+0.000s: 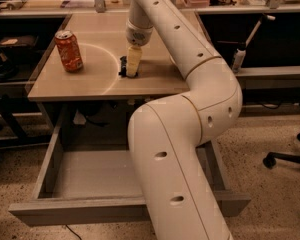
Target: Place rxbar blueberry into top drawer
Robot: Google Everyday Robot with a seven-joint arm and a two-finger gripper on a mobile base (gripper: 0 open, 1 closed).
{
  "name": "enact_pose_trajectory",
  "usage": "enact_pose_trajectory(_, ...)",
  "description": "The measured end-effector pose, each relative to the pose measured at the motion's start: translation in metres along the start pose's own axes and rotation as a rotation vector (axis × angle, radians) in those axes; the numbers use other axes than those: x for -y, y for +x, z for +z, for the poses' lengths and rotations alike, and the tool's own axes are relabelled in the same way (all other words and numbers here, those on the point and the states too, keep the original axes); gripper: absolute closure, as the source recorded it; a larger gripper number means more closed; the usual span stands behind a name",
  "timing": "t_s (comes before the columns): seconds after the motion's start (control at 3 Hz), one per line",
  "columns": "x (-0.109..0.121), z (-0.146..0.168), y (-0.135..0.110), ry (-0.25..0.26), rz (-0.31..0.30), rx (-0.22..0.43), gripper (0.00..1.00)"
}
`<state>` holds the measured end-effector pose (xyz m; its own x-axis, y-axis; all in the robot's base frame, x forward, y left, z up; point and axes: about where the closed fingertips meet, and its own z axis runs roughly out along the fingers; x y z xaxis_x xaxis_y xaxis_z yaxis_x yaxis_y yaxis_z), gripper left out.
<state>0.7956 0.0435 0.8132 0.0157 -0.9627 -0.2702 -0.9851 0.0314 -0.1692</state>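
Evidently at the pickup step, with the drop-off not yet done. Gripper [132, 70] pointed straight down onto the tan surface [160, 79], well to the right of the orange soda can [69, 50]. Touching the rxbar blueberry [123, 67], or at least pressed right against it, with only a dark sliver of wrapper peeking out on the side facing the can. Cannot tell whether clamped on the bar or merely set beside it, pale tip and dark wrapper merging at the contact. Vertical approach probably chosen for a thin bar sitting low on the surface, hard to take from the side.

Top drawer [90, 210] pulled fully out, below the can and far nearer the camera, flat grey bottom open to receive the bar. Much of its right half hidden behind the big white arm [190, 134], bent up and back over it to reach the surface from above.

Next, as a judgement: lift clear, carry away from the can and forward past the surface's edge, lower into the drawer, let go. Main risks: a slim wrapper slipping loose, or a nudge toward the can.
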Motion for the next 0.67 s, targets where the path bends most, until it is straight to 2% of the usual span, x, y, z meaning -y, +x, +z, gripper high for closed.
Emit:
enact_pose_trajectory(0.33,0.000,-0.003,-0.001,0.000,0.000,0.000,1.00)
enact_pose_trajectory(0.67,-0.007,-0.024,0.017,0.010,0.031,0.005,1.00)
